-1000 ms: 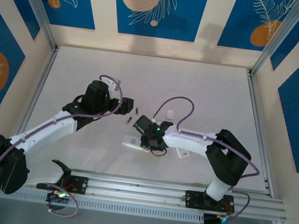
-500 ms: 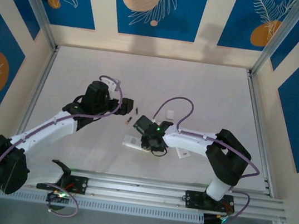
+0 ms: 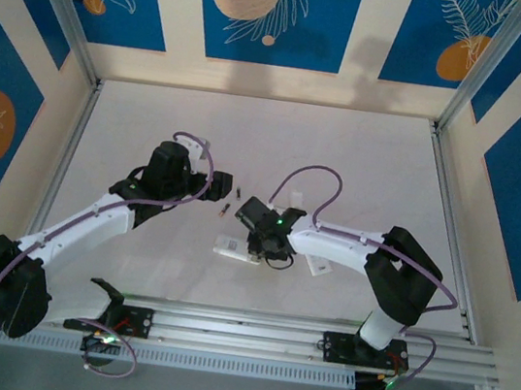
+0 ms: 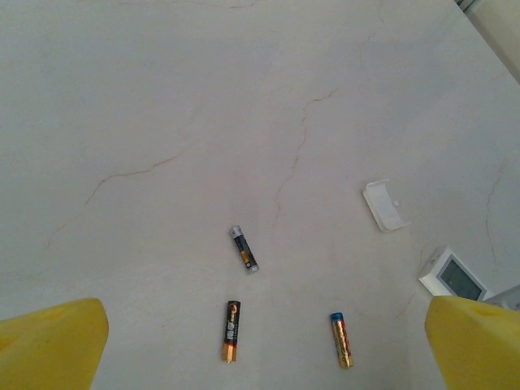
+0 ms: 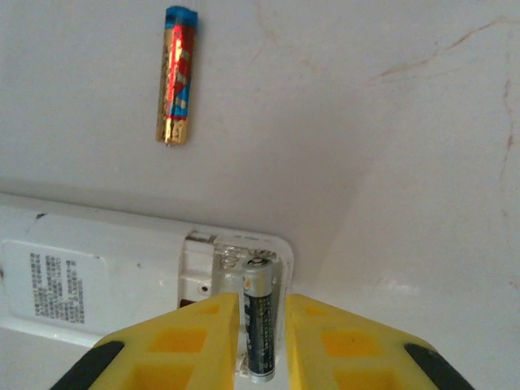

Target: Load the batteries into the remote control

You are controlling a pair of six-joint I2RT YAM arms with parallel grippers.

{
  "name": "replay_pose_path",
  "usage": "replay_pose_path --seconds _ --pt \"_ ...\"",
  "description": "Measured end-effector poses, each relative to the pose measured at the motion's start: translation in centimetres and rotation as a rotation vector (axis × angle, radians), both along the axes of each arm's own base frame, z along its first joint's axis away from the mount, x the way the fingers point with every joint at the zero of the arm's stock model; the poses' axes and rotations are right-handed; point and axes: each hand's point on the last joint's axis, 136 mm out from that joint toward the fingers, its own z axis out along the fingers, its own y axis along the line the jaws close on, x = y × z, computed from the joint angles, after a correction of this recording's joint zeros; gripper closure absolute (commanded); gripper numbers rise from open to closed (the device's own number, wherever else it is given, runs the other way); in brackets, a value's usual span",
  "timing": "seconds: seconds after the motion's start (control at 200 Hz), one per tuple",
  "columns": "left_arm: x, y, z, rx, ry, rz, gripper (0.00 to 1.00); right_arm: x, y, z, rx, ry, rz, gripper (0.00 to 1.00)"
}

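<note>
Right gripper (image 5: 262, 345): the yellow fingers (image 5: 191, 337) stand narrow, one on either side of a dark cylindrical battery with a silver end (image 5: 260, 321). A thin sliver of gap shows on each flank, so no clamp on the cell is evident. This battery lies lengthwise in the open battery compartment (image 5: 236, 260) at the end of the long white plastic remote control (image 5: 97, 260), which lies face down with its label side up. In the overhead view the remote (image 3: 229, 246) lies near the middle of the table, just under the right arm's wrist.

Left gripper (image 4: 260, 341): the yellow fingers (image 4: 49, 345) are spread wide at the two lower corners of the wrist view, with nothing between them, poised above the white veined table top (image 4: 162, 97).

Loose cells on the table:
- a dark battery with a silver tip (image 4: 244, 249), farthest from the left gripper
- a black battery with an orange end (image 4: 231, 330), nearer, well apart from the first
- a gold battery with a blue tip (image 4: 341, 340), to the right of the black one. The right wrist view shows a gold and red battery with a blue tip (image 5: 176, 75) lying beyond the remote, not touching it

Other items: a small white plastic battery cover (image 4: 384, 205) lies apart from the cells. A small white device with a grey screen (image 4: 453, 275) sits beside the left gripper's right-hand finger
</note>
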Motion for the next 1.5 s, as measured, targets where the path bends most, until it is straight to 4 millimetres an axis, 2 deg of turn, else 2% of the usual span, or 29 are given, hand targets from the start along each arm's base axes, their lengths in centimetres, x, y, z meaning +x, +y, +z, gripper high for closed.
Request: replay_pose_path --seconds 0.12,0.33,0.56,0.825,0.94,1.16,1.335,1.501 --pt "-0.2 0.1 -1.4 0.016 0.051 0.004 0.04 0.2 0.0 -0.1 0.002 0.002 -0.002 0.78" --pt "-1.9 -0.5 -5.7 0.025 0.231 -0.035 0.20 -0.2 0.1 -1.3 -0.014 0.030 0.004 0.81" --pt "-5.6 -1.4 -10.7 0.000 0.455 -0.084 0.30 -0.3 0.3 -1.7 -0.018 0.042 0.007 0.87" --pt "-9.6 -2.6 -13.9 -0.050 0.633 -0.100 0.39 -0.2 0.3 -1.7 -0.021 0.040 0.018 0.92" --pt "-10.7 -3.5 -14.4 -0.083 0.687 -0.117 0.43 -0.2 0.3 -1.6 -0.021 0.036 0.028 0.92" --pt "-11.5 -4.4 -14.4 -0.096 0.711 -0.123 0.51 0.2 0.7 -0.7 0.001 0.006 0.040 0.92" --pt "-11.5 -4.4 -14.7 -0.091 0.722 -0.097 0.55 0.8 1.0 0.8 0.034 -0.040 0.036 0.92" --pt "-11.5 -4.3 -15.0 -0.085 0.727 -0.079 0.56 1.5 0.9 0.9 0.025 -0.084 0.041 0.92"
